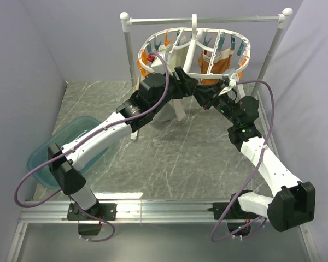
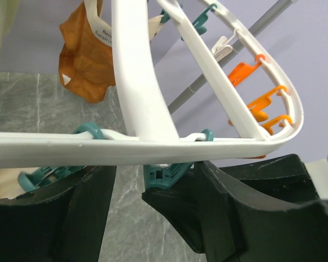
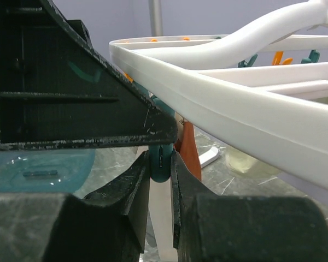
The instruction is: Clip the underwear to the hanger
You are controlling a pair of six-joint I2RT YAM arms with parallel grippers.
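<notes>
The hanger (image 1: pixel 194 73), a white oval ring with orange and teal pegs, hangs from the rail at the back. Both grippers are up under its near rim (image 2: pixel 126 144). In the right wrist view, my right gripper (image 3: pixel 161 169) is shut on a teal peg (image 3: pixel 161 161) hanging from that rim. A pale cream strip (image 3: pixel 163 218), seemingly the underwear (image 1: pixel 177 111), hangs from another teal peg, further left along the rim. My left gripper (image 2: pixel 128 191) stands open just under the rim, and between its fingers is the teal peg that my right gripper holds.
Rust-orange garments (image 1: pixel 218 64) (image 2: pixel 87 63) hang from pegs on the far side. The silver rail stand (image 1: pixel 208 20) with white knobs carries the hanger. A teal tub (image 1: pixel 49 155) sits at the table's left edge. Purple walls close in on both sides.
</notes>
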